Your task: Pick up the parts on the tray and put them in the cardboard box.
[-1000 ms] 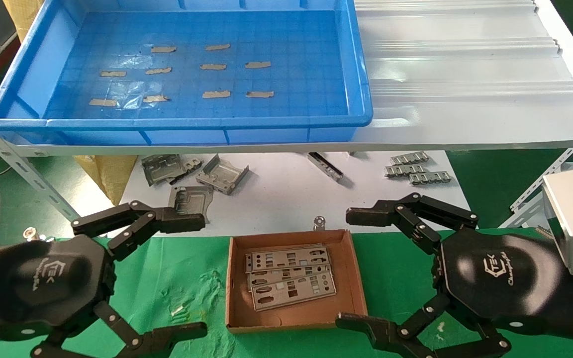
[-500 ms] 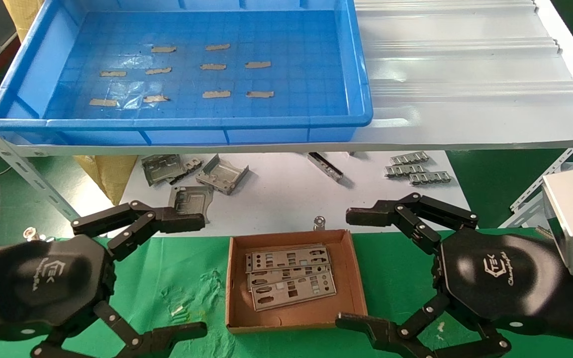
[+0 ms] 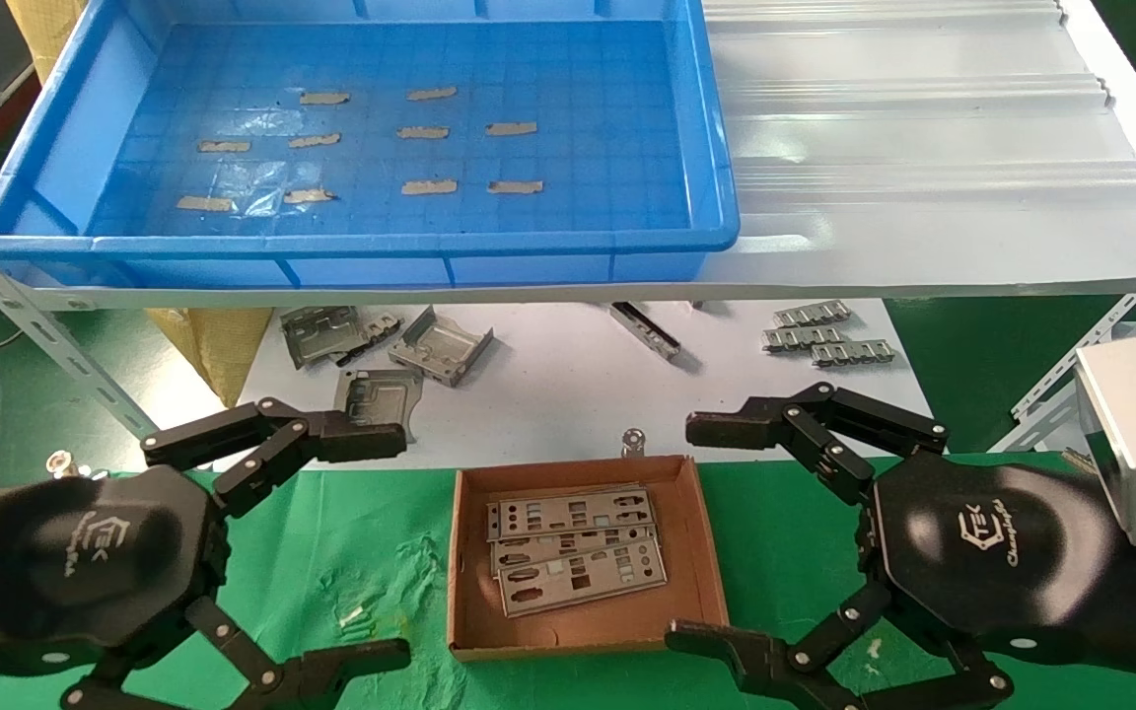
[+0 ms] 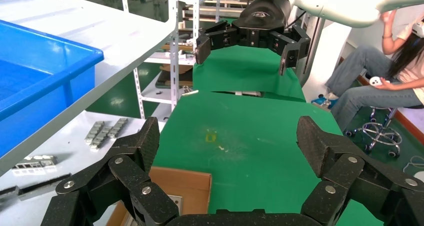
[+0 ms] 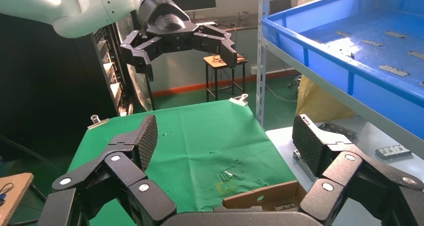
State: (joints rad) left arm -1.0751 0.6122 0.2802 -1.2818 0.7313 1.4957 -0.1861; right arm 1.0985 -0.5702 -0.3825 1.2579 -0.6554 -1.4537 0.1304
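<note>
The left gripper (image 3: 331, 552) and right gripper (image 3: 716, 532) hover released, flanking the box (image 3: 696, 532), with bare green cloth (image 3: 371, 532) between only the left one and its walls. The parts (image 3: 573, 552) lie stacked inside. The tray (image 3: 716, 148) sits beyond both.

Parts (image 3: 573, 552) stacked in cardboard box (image 3: 706, 552); tray (image 3: 351, 242) on shelf behind, above.

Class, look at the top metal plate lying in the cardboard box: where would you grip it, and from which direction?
The top plate lies flat, overlapping the others inside the cardboard box. I would come from above and pinch across its narrow width at the long edges, since the low walls block a side approach. Both end effectors, left and right, hang open beside the box.
</note>
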